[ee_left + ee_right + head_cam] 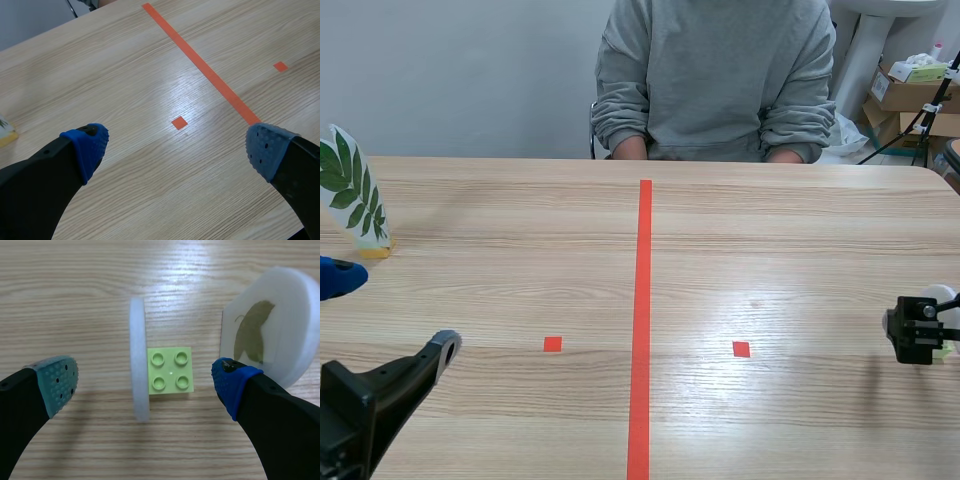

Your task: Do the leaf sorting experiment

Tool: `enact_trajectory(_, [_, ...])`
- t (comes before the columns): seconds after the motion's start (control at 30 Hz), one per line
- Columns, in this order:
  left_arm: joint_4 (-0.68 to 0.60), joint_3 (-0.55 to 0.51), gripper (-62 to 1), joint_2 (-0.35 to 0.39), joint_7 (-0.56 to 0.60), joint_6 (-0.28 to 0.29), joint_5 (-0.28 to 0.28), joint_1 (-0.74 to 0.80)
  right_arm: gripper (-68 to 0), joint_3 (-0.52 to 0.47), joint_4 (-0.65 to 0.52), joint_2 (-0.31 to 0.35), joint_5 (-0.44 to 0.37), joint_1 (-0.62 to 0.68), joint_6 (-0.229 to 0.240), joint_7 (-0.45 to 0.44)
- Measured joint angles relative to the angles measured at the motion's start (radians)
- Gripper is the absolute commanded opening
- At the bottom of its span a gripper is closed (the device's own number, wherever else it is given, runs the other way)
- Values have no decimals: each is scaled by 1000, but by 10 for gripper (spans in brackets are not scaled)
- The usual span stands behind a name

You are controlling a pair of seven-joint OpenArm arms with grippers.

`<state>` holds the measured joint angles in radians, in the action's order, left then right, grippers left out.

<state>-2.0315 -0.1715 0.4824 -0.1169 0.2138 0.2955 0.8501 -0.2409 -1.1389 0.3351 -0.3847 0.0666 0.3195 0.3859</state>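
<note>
A white card with a compound green leaf stands upright on a yellow base at the table's far left; a corner of that base shows beside my left gripper. My left gripper hovers open over bare table near the left orange square. My right gripper is open at the right edge. Between its fingers an edge-on white card stands beside a light green brick, touched by neither pad. A second white oval card with a dull green leaf stands just past the right finger.
A person in a grey sweatshirt sits across the table, forearms at the far edge. An orange tape line splits the table. Cardboard boxes stand beyond the back right corner.
</note>
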Motion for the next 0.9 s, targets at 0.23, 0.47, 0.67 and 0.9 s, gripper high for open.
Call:
enact_trajectory(0.23, [0,0,-22,0,0,0,0,0,-80,-10,-97,0,-5,34,72,8])
enact_trajectory(0.47, [0,0,-22,0,-4,0,0,-7,-79,-78,-343,1,-5,178,138,23])
enact_trajectory(0.67, [0,0,-22,1,-33,19,0,-76,-66,-86,-521,0,-43,357,249,27])
enact_trajectory(0.9, [0,1,-22,37,-33,24,0,-83,-37,-104,-708,1,-55,548,320,27])
